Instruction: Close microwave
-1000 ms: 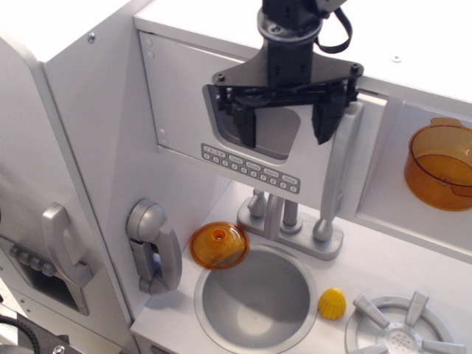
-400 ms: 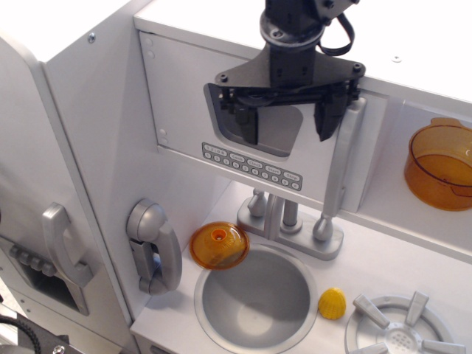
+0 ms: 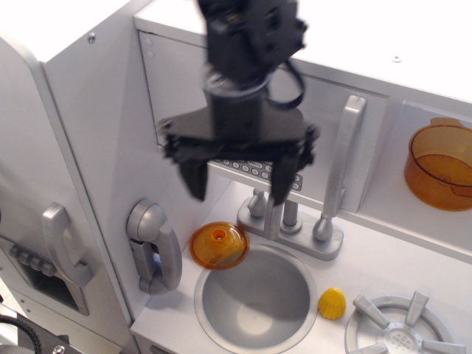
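The microwave [image 3: 177, 85] is the white box compartment at the top of the toy kitchen. Its door lies flat against the front, with the long silver bar handle [image 3: 341, 164] upright at its right edge. The grey button row [image 3: 254, 171] shows partly behind the gripper, and the window is hidden by it. My gripper [image 3: 237, 190] is black, blurred and open, with nothing between its fingers. It hangs in front of the door's lower middle, left of the handle and apart from it, fingertips pointing down.
Below are a round sink [image 3: 254, 299], a silver faucet [image 3: 289, 221], an orange lid [image 3: 219, 245] and a small yellow piece [image 3: 332, 303]. An orange pot [image 3: 441, 166] sits in the right cubby. A grey phone [image 3: 153, 247] hangs on the left wall, and a burner [image 3: 402, 332] lies at lower right.
My gripper has left the door window by the handle and moved down and left, nearer the camera. The door's right edge has swung in and now lies flat.
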`<state>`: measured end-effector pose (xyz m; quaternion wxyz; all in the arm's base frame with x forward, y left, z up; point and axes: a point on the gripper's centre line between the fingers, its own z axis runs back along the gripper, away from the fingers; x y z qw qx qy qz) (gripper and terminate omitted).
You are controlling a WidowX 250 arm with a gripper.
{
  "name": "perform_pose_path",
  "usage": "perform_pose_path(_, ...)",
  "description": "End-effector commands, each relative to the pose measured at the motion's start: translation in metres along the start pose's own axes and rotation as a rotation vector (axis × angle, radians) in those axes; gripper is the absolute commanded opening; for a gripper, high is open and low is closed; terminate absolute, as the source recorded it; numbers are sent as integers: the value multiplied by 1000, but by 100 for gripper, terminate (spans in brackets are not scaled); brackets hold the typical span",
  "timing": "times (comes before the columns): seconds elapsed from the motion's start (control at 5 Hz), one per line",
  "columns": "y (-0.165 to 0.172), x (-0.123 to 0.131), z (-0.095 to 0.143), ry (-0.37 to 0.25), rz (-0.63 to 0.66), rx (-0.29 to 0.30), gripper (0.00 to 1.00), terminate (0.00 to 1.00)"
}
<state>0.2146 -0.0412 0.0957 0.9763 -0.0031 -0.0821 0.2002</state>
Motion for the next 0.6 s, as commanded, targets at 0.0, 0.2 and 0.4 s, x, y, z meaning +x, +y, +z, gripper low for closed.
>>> perform_pose_path(0.0,31,-10,0,22,-18,-8,100,0)
perform_pose_path(0.2,37,-3,-14,103,53,38,100,0)
perform_pose_path(0.4,37,-3,-14,103,53,38,100,100)
